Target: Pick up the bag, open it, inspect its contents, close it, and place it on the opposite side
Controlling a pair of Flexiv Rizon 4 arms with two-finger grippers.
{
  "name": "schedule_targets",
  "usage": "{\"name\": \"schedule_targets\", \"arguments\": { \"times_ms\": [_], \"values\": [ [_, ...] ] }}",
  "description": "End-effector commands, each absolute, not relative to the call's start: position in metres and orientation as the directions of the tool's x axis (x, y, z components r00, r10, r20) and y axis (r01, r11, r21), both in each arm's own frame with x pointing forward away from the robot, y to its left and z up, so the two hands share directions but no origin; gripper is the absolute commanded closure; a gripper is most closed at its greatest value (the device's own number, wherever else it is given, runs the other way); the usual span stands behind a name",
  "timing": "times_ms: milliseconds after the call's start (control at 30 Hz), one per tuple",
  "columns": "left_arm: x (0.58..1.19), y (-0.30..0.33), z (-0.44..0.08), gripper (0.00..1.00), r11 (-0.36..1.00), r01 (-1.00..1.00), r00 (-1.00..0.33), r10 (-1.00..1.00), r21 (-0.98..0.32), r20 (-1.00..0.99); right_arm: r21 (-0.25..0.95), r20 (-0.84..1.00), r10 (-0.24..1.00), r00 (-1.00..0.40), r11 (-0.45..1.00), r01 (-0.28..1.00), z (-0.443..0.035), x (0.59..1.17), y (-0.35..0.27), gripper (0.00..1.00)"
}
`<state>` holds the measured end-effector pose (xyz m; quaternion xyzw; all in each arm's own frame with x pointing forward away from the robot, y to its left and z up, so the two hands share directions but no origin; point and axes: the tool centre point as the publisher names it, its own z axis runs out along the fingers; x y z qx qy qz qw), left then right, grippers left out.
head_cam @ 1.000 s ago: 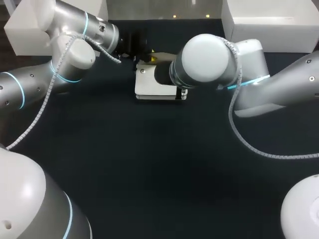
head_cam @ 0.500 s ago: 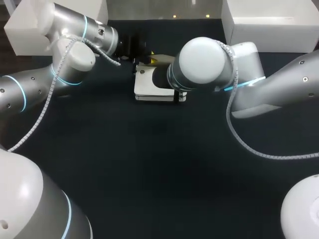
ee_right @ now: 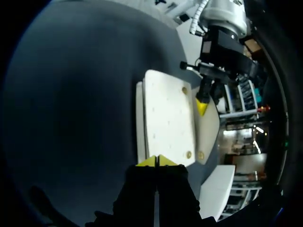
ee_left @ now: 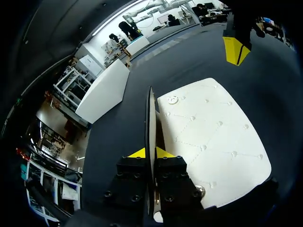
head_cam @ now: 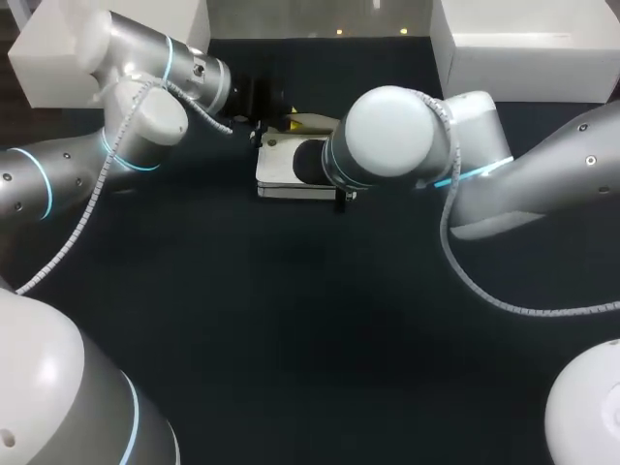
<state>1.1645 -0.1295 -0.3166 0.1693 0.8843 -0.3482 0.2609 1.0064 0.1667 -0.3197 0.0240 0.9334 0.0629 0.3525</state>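
Opening looks underway: the left end effector (ee_left: pixel 150 152) clamps the white quilted bag's (ee_left: pixel 213 132) raised flap (ee_left: pixel 150 113), the right end effector (ee_right: pixel 156 161) sits fingers-together alongside, and inspecting, closing and transfer remain.

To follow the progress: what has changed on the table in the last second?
The white bag has shifted a little toward my left side, and the right arm has moved the same way with it. The left gripper stays at the bag's far edge, shut on its flap.
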Motion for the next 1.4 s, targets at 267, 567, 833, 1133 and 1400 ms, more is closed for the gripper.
{"name": "schedule_targets", "arguments": {
  "times_ms": [267, 567, 833, 1133, 1400],
  "values": [
    [1.154, -0.142, -0.335, 1.00, 0.700, 0.488, -0.801, 0.121, -0.522, -0.586, 0.122, -0.673, 0.068, -0.736, 0.992, -0.020, -0.341, 0.987, 0.170, 0.88],
    [1.150, -0.142, -0.339, 1.00, 0.687, 0.497, -0.804, 0.135, -0.530, -0.579, 0.117, -0.690, 0.051, -0.722, 0.992, -0.042, -0.351, 0.987, 0.168, 0.53],
    [1.148, -0.143, -0.339, 1.00, 0.679, 0.508, -0.802, 0.149, -0.530, -0.578, 0.116, -0.696, 0.064, -0.715, 0.993, -0.025, -0.360, 1.001, 0.161, 0.55],
    [1.147, -0.143, -0.340, 1.00, 0.673, 0.512, -0.804, 0.157, -0.533, -0.573, 0.125, -0.702, 0.077, -0.708, 0.992, -0.015, -0.361, 1.016, 0.155, 0.61],
    [1.147, -0.145, -0.344, 1.00, 0.673, 0.516, -0.805, 0.169, -0.530, -0.568, 0.122, -0.714, 0.072, -0.696, 0.992, -0.022, -0.364, 1.025, 0.154, 0.64]
  ]
}}
